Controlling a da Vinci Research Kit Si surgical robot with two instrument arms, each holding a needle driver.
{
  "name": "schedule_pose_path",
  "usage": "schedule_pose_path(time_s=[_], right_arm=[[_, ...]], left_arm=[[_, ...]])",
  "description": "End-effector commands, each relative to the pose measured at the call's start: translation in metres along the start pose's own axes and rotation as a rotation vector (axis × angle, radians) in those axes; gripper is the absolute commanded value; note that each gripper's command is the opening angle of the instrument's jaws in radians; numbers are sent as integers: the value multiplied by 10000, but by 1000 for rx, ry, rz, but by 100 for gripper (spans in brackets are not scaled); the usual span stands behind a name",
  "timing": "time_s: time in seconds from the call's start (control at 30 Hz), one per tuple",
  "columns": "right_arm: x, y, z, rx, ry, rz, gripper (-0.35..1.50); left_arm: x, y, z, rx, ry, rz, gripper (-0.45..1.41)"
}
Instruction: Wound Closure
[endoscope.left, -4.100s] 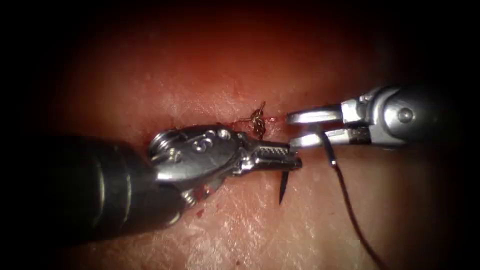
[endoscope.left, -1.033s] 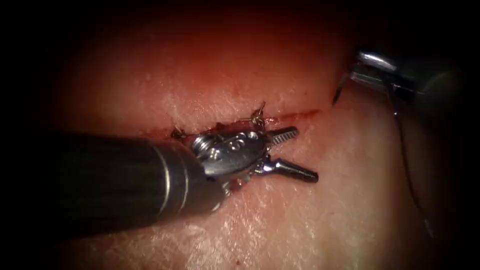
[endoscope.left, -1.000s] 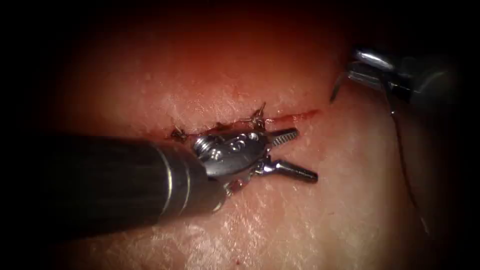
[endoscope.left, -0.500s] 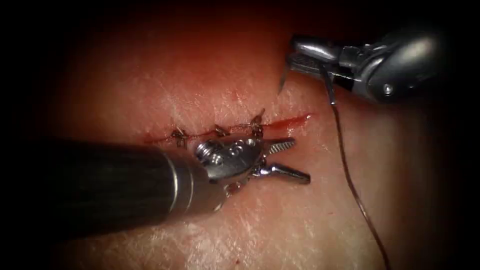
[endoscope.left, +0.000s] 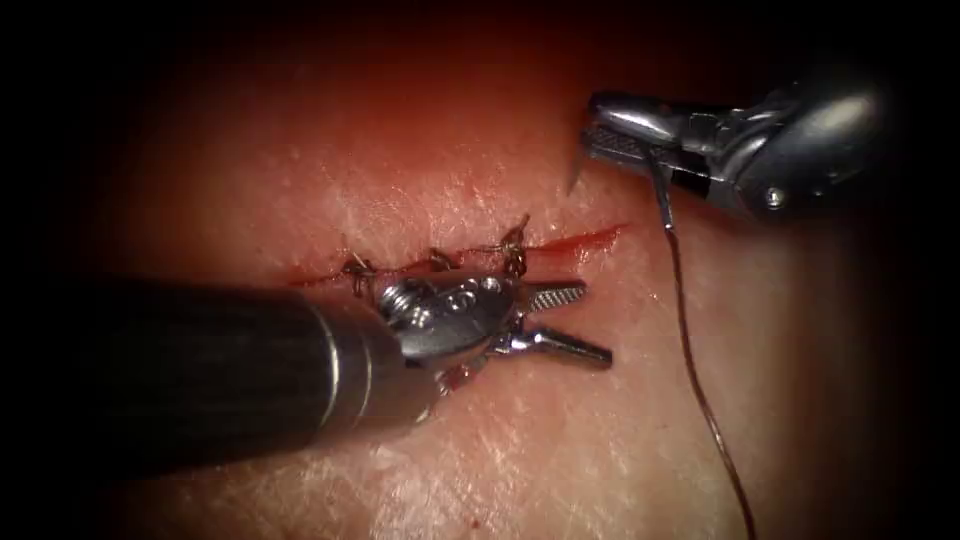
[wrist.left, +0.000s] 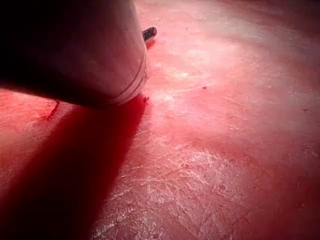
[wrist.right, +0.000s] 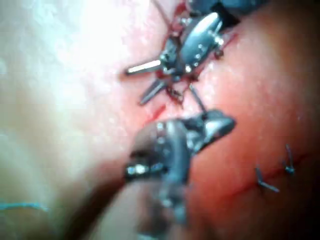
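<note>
- Over the cut (endoscope.left: 580, 240), up and to its right end, we find the right tool (endoscope.left: 592, 128) with its jaws clamped on the needle (endoscope.left: 574, 172).
- We see the grip sits mid-curve: the pointed end pokes out past the jaw tips and hangs down toward the cut, free of the tissue (endoscope.left: 560, 440), while the other end drops behind the jaws.
- From that rear end the thread (endoscope.left: 690, 370) runs down across the tissue, well to the right of the cut, and off the lower edge.
- Just below the cut we have the left tool (endoscope.left: 590, 322), its jaws spread wide and gripping nothing; the upper jaw lies almost along the cut line, the lower one angles away from it.
- Its dark shaft comes in from the left of the cut, and red fluid (endoscope.left: 455, 378) smears the tissue under its wrist.
- Along the cut we count three knotted stitches (endoscope.left: 515, 245), short thread ends sticking up, all to the left of the open red stretch.
- In the right wrist view we look past the right tool's (wrist.right: 220, 125) own jaws to the left tool (wrist.right: 142, 82) splayed open beside the cut.
- In the left wrist view we get the left shaft (wrist.left: 100, 55) above wet red tissue, a dark jaw tip (wrist.left: 149, 33) peeking beyond it.
</note>
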Motion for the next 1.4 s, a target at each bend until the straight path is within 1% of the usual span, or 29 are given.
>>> schedule_pose_path(time_s=[0.03,0.2,0.47,0.73,0.83,0.87,0.9,1.0,1.17,1.27,1.3,1.4], right_arm=[[-1,-7,7,2,2,0,-35],[-4,-10,7,8,0,-10,-35],[-10,-17,9,13,-8,-35,-35],[-15,-30,14,57,-27,-106,-35],[-24,-45,13,70,-28,-128,-35],[-31,-56,13,73,-29,-140,-35],[-33,-61,12,77,-30,-150,-35],[-35,-66,11,80,-29,-156,-35],[-32,-72,2,85,-24,-160,-35],[-27,-81,-5,88,-18,-167,-35],[-25,-88,-6,89,-13,-173,-35],[-26,-96,-7,90,-8,-180,-35]], left_arm=[[-4,-2,8,-1,0,-1,54],[-4,-1,7,-1,0,-1,54],[-3,1,7,-2,0,-3,48],[-2,1,6,-3,0,-3,46],[-1,1,4,-5,-1,-4,44],[1,2,3,-8,-2,-5,44],[1,2,2,-9,-2,-6,44],[2,2,1,-10,-3,-6,43],[2,1,0,-11,-3,-6,41],[1,-1,0,-11,-4,-4,39],[0,-3,0,-11,-4,-2,39],[-2,-6,0,-12,-5,0,38]])
